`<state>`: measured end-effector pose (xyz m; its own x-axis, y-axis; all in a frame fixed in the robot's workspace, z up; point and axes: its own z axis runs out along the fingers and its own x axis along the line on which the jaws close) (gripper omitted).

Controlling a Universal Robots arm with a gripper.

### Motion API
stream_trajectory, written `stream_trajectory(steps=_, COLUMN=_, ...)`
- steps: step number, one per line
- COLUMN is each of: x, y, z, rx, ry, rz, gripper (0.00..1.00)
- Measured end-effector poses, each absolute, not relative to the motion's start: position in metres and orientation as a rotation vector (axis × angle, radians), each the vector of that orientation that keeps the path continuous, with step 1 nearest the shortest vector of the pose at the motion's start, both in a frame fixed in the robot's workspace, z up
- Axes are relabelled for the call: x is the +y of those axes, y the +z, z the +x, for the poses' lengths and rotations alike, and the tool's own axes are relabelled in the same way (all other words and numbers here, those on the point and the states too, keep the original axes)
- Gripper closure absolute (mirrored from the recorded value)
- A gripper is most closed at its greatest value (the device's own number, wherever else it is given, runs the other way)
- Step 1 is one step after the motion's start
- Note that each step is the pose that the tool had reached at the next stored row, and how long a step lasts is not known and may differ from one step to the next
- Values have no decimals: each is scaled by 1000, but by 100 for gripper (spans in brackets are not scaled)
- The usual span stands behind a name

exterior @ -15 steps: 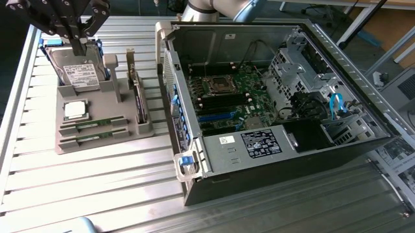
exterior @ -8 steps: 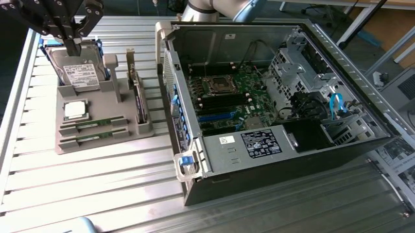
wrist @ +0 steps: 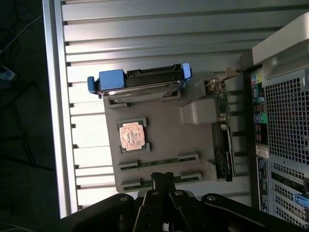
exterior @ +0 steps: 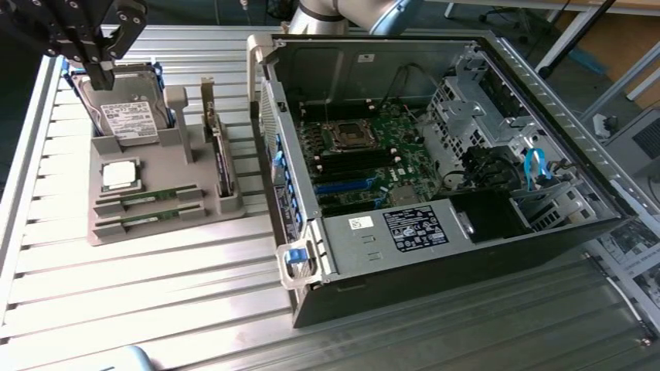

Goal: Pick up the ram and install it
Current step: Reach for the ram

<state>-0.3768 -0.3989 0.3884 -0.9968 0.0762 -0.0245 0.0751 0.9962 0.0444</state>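
A robotics lab or test workshop: a ribbed aluminium bench carries an opened desktop computer case (motherboard exposed), a grey parts fixture at nine o'clock in the exterior view, and wooden furniture at one o'clock.

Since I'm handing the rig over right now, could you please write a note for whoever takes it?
Gripper: jaws shut, empty, above the tray.
Ram: two sticks in tray slots, untouched.
Case: open, to the exterior view's right of the tray.
Done: nothing yet. Left: pick up a ram stick, install it.
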Motion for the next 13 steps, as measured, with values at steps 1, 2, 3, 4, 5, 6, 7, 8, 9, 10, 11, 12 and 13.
stream_trajectory(steps=1, x=-399, y=388, z=-378, rx=3113, ry=68, rz=118, gripper=89)
stream_trajectory(steps=2, x=-399, y=388, z=-380, rx=3113, ry=68, rz=118, gripper=89)
stream_trajectory(steps=3, x=-399, y=388, z=-381, rx=3113, ry=68, rz=118, gripper=89)
stream_trajectory(steps=4, x=-399, y=388, z=-382, rx=3112, ry=68, rz=118, gripper=89)
stream_trajectory(steps=5, x=-399, y=388, z=-384, rx=3113, ry=68, rz=118, gripper=89)
stream_trajectory(steps=6, x=-399, y=388, z=-385, rx=3112, ry=68, rz=118, gripper=89)
stream_trajectory(steps=7, x=-399, y=388, z=-387, rx=3113, ry=68, rz=118, gripper=89)
stream_trajectory(steps=8, x=-399, y=388, z=-388, rx=3113, ry=68, rz=118, gripper=89)
stream_trajectory(steps=9, x=-399, y=388, z=-390, rx=3113, ry=68, rz=118, gripper=89)
stream_trajectory(steps=10, x=-399, y=388, z=-390, rx=3113, ry=68, rz=118, gripper=89)
stream_trajectory(steps=11, x=-399, y=388, z=-390, rx=3113, ry=68, rz=118, gripper=89)
stream_trajectory(steps=12, x=-399, y=388, z=-390, rx=3112, ry=68, rz=118, gripper=89)
stream_trajectory(steps=13, x=-399, y=388, z=-390, rx=3113, ry=68, rz=118, gripper=89)
